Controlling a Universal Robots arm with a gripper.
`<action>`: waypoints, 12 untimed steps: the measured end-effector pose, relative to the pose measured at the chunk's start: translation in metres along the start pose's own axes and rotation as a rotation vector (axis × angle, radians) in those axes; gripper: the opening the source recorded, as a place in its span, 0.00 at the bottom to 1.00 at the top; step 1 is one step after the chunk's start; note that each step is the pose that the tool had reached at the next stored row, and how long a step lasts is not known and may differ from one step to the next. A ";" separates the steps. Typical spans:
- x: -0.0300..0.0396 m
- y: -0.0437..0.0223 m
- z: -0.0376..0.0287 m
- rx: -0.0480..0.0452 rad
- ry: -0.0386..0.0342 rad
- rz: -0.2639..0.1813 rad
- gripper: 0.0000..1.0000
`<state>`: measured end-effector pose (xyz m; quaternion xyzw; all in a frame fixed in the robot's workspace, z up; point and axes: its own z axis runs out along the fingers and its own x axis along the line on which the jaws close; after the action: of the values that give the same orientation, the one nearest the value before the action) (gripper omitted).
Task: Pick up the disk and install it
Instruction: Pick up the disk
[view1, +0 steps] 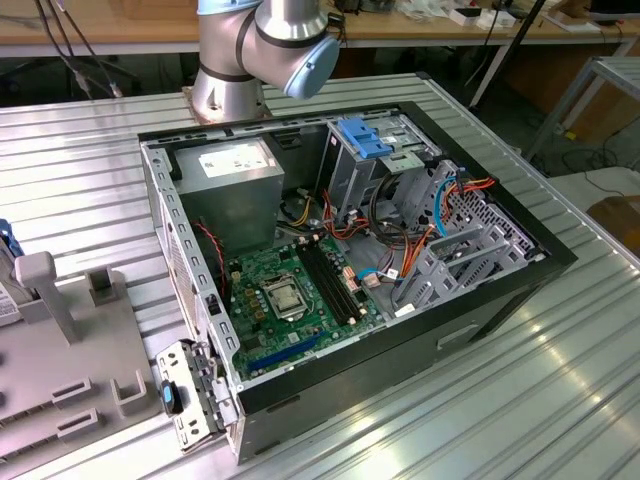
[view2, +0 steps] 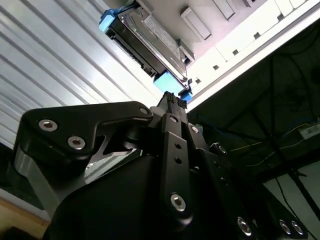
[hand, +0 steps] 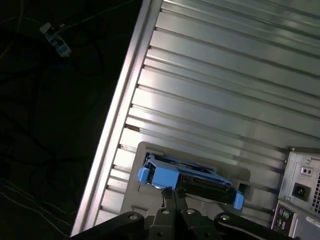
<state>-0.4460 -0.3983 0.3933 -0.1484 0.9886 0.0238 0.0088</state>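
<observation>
Neither part of the task is judged to be done. The disk (hand: 187, 177) is not yet lifted. It is stood on edge in a pale grey holder (hand: 150, 150) set on the ribbed metal table (hand: 225, 75), directly ahead of the gripper (hand: 173, 194) and just beyond its fingertips. Whether the tips touch the nearest blue part cannot be told. In the first wrist view the gripper is aligned somewhat off the disk's middle, toward the end with the larger blue block. The fingers appear pressed together, with no gap seen between them, and nothing is pinched.

The open computer case (view1: 480, 310) is placed well apart from the gripper, out past the disk's far end, where part of its rear panel is caught in the first wrist view. Inside it a metal cage (view1: 360, 175) with a blue tab is seen near the back. Both the pick-up and the installation are therefore taken as left to do.

The disk is seen as a flat, rectangular, dark metal body. It is capped and framed in bright blue plastic, which shows at both ends in both wrist views. In the second wrist view its broad, paler face is turned away from the gripper, and the thin dark edge is presented.
</observation>
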 end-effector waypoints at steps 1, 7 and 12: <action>0.0000 0.0000 0.0000 -0.0004 0.0009 -0.020 0.11; 0.0000 0.0000 0.0000 -0.0032 0.0059 -0.134 0.11; 0.0000 0.0000 0.0000 -0.0058 0.0106 -0.239 0.11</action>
<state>-0.4460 -0.3983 0.3933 -0.2653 0.9638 0.0246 0.0059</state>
